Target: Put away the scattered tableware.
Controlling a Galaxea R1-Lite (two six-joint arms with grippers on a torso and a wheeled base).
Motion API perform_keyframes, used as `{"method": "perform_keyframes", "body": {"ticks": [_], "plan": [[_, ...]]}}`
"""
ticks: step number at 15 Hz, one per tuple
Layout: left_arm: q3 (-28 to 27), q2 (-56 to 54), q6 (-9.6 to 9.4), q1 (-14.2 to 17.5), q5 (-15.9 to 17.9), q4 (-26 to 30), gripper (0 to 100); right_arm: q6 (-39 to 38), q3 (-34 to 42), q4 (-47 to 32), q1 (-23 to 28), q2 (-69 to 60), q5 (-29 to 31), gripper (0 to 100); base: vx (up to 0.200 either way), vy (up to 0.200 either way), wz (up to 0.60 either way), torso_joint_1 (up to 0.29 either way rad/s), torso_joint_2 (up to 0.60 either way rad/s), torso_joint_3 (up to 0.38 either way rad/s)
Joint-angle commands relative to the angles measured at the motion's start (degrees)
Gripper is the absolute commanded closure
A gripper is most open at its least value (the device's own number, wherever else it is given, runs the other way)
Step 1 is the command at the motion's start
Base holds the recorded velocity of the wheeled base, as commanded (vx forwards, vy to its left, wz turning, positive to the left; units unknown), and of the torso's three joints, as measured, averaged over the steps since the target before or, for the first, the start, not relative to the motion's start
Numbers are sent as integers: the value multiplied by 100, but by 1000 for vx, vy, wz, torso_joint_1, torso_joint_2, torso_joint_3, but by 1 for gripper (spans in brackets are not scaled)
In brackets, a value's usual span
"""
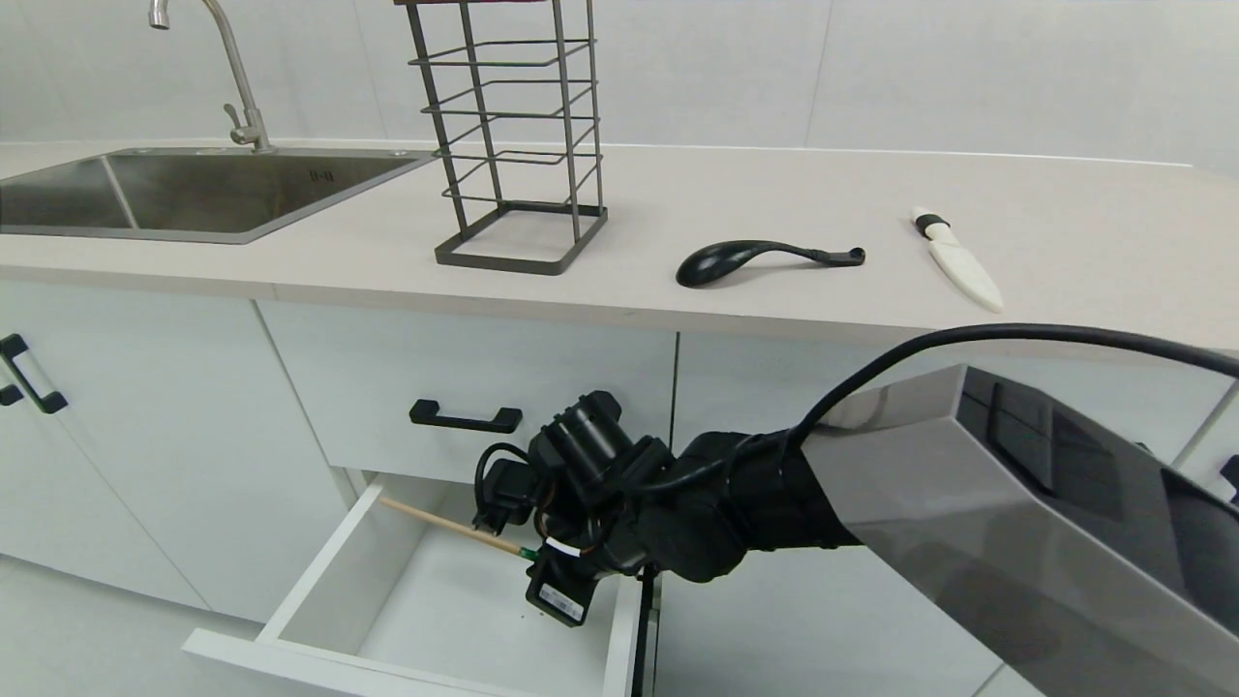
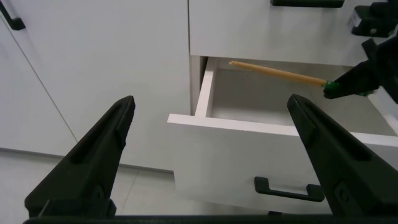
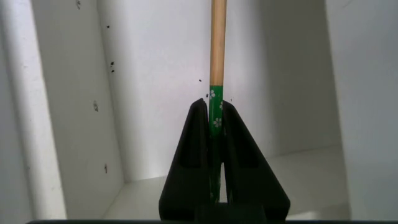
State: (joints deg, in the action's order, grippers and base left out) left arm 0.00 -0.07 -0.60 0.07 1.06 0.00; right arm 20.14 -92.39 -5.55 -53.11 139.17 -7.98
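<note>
The counter [image 1: 774,194] and open drawer [image 1: 324,557] are seen from above by the head view. The shared drawer is faced from outside by the left wrist view, from close inside by the right.

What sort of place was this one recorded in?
Most likely a kitchen: a steel sink with a faucet is set into a long counter, white cabinets sit below it, and a black spoon and a knife lie on top.
</note>
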Motion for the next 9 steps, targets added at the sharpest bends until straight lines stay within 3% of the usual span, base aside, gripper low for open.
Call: {"method": "perform_keyframes", "body": {"ticks": [1, 9], "plan": [[0, 7, -2, 1, -1, 0, 0, 8, -68, 1, -6, 225, 7, 100, 0, 0, 0, 0, 0, 0], [0, 7, -2, 1, -1, 0, 0, -1, -235, -8, 3, 568, 341, 100, 0, 0, 0, 0, 0, 0]]}}
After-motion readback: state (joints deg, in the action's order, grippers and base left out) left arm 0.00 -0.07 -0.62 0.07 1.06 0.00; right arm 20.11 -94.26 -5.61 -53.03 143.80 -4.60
